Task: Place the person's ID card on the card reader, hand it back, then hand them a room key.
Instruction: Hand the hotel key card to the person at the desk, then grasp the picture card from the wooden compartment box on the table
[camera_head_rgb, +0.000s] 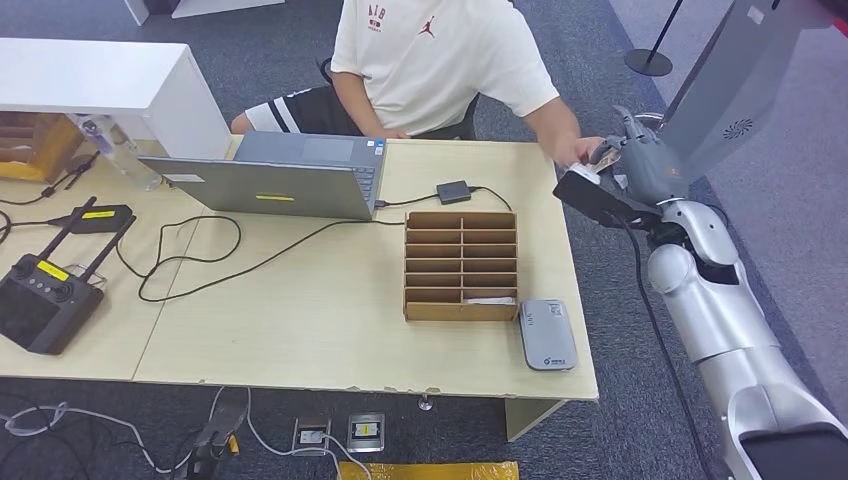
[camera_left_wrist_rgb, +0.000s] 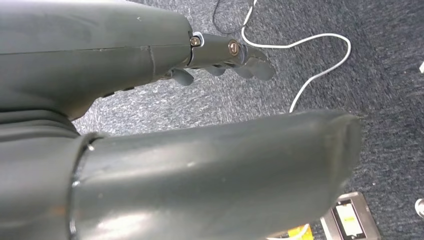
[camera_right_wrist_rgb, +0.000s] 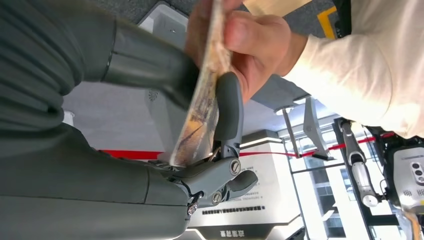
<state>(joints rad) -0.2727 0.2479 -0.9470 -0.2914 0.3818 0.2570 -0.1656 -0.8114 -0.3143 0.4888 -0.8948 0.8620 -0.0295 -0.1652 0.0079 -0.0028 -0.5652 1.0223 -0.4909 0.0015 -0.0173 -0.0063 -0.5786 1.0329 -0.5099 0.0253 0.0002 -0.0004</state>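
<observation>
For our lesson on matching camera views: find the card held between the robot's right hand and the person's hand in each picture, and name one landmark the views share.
Head view: the card sits past the table's far right corner, between the right hand and the person's hand.
Left wrist view: not in it.
Right wrist view: the card stands edge-on at centre, in both hands.
Shared landmark: the person's hand.

Wooden table — laptop, slotted organizer, card reader, controller.
</observation>
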